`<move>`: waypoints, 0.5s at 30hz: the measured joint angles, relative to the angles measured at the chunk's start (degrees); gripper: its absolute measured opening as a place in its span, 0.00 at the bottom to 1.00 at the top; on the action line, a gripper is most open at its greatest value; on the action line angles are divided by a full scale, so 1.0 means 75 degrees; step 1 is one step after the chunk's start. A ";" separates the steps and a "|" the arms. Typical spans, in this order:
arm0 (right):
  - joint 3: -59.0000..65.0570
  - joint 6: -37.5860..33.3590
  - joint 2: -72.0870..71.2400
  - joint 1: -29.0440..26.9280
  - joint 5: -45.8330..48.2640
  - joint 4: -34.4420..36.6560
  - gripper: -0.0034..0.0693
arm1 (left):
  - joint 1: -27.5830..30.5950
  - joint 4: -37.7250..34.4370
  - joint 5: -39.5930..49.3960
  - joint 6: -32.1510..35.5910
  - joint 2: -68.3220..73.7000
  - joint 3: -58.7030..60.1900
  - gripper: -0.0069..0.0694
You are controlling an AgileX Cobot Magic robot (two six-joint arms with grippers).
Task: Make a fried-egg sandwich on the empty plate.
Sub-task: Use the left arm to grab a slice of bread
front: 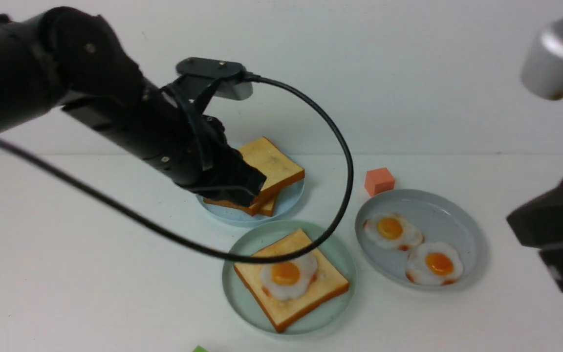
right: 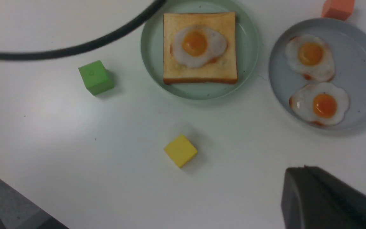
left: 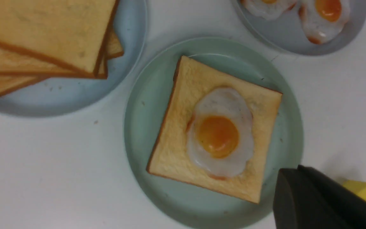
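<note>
The mint-green plate [front: 235, 298] holds one toast slice [front: 311, 293] with a fried egg [front: 286, 276] lying on top, uncovered. It also shows in the left wrist view [left: 138, 127] and the right wrist view [right: 249, 63]. A stack of plain toast [front: 276, 166] lies on the light-blue plate [front: 289, 203] behind it. My left gripper [front: 247, 188] hangs above the near edge of that stack, jaws closed together and empty [left: 289, 173]. My right gripper [front: 545, 230] is at the far right, raised, shut and empty [right: 297, 171].
A grey plate [front: 457, 215] to the right holds two more fried eggs [front: 391, 230] [front: 433, 264]. An orange cube [front: 379, 181] stands behind it. A green cube [right: 95, 77] and a yellow cube [right: 180, 150] lie nearer the front. The left arm's black cable [front: 345, 195] loops over the mint plate.
</note>
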 joint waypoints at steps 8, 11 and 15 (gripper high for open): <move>0.0060 0.0221 -0.0976 0.0000 0.0053 0.0000 0.04 | 0.0008 0.1092 0.0261 0.0256 0.2190 -0.2058 0.07; 0.0060 0.0318 -0.1138 0.0000 0.0067 0.0000 0.05 | 0.0008 0.1619 -0.0260 0.0264 0.2427 -0.2235 0.08; 0.0060 0.0370 -0.1221 0.0000 0.0082 -0.0007 0.05 | 0.0008 0.1834 -0.1075 0.0264 0.2583 -0.2250 0.12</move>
